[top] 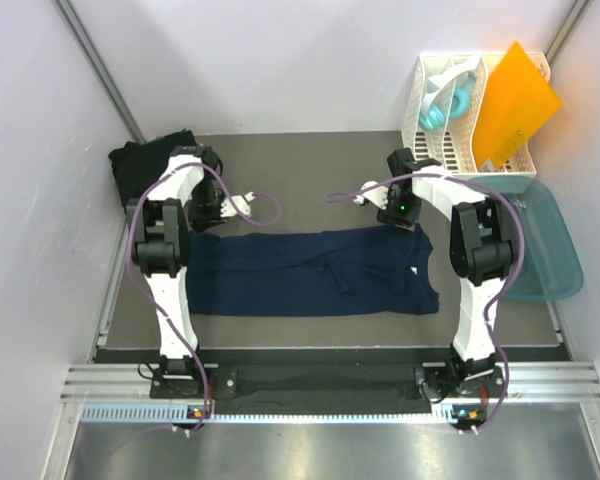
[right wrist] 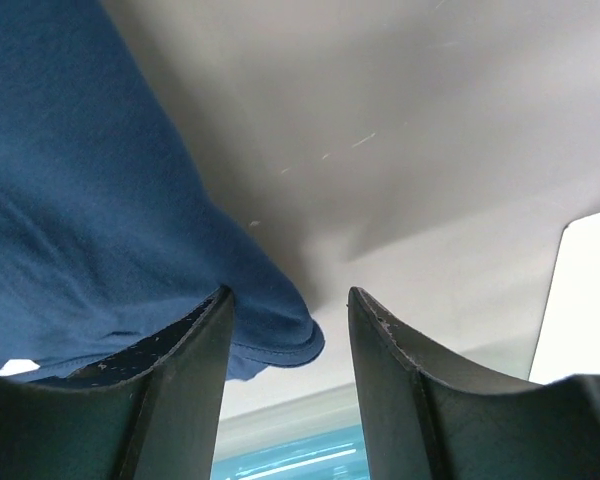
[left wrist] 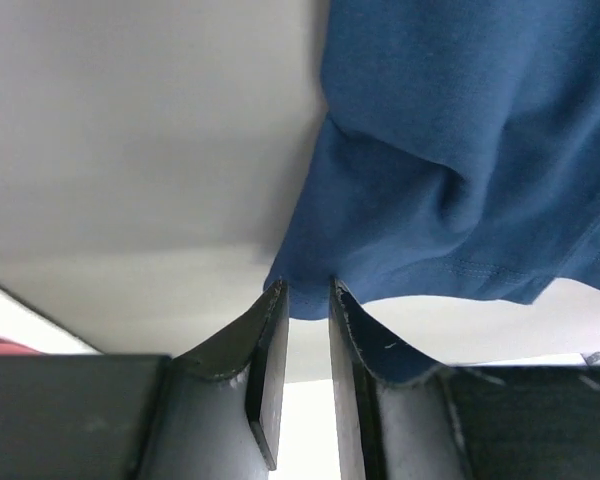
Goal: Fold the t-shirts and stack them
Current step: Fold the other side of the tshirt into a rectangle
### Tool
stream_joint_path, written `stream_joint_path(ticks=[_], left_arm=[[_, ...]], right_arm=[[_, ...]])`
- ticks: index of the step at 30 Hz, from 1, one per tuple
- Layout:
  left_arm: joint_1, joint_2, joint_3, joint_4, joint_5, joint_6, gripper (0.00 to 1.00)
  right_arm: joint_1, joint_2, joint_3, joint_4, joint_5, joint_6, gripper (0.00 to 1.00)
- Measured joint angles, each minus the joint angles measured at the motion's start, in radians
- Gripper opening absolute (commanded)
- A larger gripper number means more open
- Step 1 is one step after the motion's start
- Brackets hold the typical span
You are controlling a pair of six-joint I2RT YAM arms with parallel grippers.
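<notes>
The navy blue cloth t-shirt [top: 310, 275] lies flat and long across the grey worktop [top: 310, 170], close to the arm bases. I think it is spread out like this so its sides can be folded over. One gripper sits at its far edge on each side, likely so both can lift that edge together. The left gripper [top: 248, 205] [left wrist: 307, 300] has its jaws narrow with a small gap, and a corner of the blue hem just touches their tips. The right gripper [top: 365, 197] [right wrist: 290, 300] has its jaws wide, with a fold of blue cloth beside one jaw, not squeezed. Farther back, in the left corner, a heap of black cloth shirts [top: 145, 160] lies out of the way.
</notes>
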Motion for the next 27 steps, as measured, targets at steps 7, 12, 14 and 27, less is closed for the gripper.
stream_joint_path(ticks=[7,12,14,27], left_arm=[[0.000,0.035,0.002,-0.004,-0.014,-0.001,0.27],[0.000,0.058,-0.010,-0.006,-0.041,0.003,0.22],[0.000,0.067,-0.010,-0.006,-0.050,0.005,0.17],[-0.008,0.098,0.004,-0.016,-0.089,-0.006,0.00]], right_arm=[[0.000,0.032,0.039,-0.008,0.000,0.000,0.50],[0.000,0.049,0.044,-0.008,0.003,-0.007,0.49],[0.000,0.060,0.046,-0.009,0.006,-0.007,0.49],[0.001,0.075,0.062,-0.032,0.020,-0.006,0.03]])
